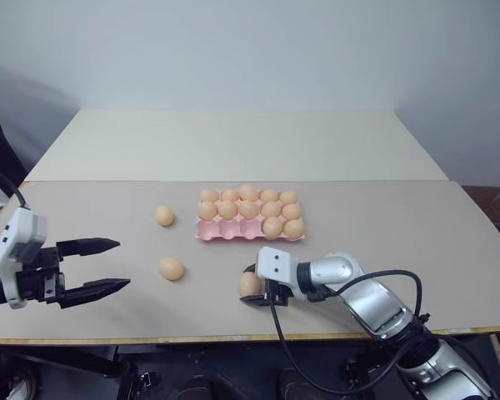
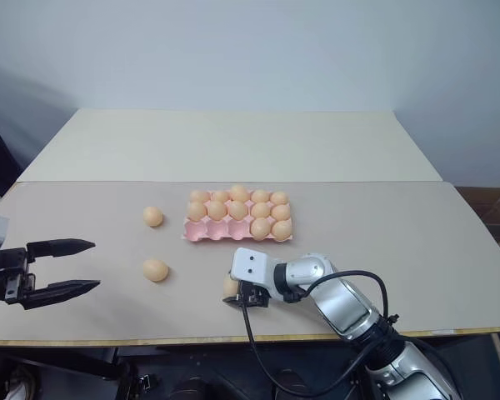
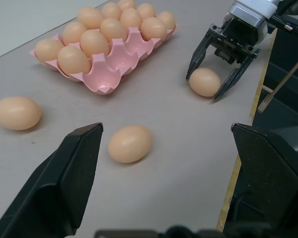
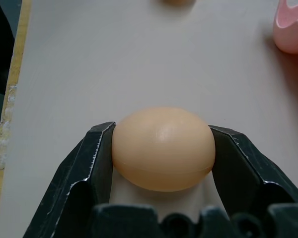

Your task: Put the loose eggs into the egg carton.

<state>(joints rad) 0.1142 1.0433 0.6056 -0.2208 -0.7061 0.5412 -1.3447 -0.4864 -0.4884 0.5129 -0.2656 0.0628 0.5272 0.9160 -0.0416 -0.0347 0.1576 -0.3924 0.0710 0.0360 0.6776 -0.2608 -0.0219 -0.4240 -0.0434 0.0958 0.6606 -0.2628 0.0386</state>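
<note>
With my right gripper (image 4: 161, 148) clamped on a loose egg (image 4: 162, 148) resting on the table (image 1: 383, 242) just short of the pink egg carton (image 1: 233, 232), I fear squeezing could crack it; the right wrist view shows both fingers touching shell, while my left gripper (image 1: 102, 265) gapes empty.
</note>
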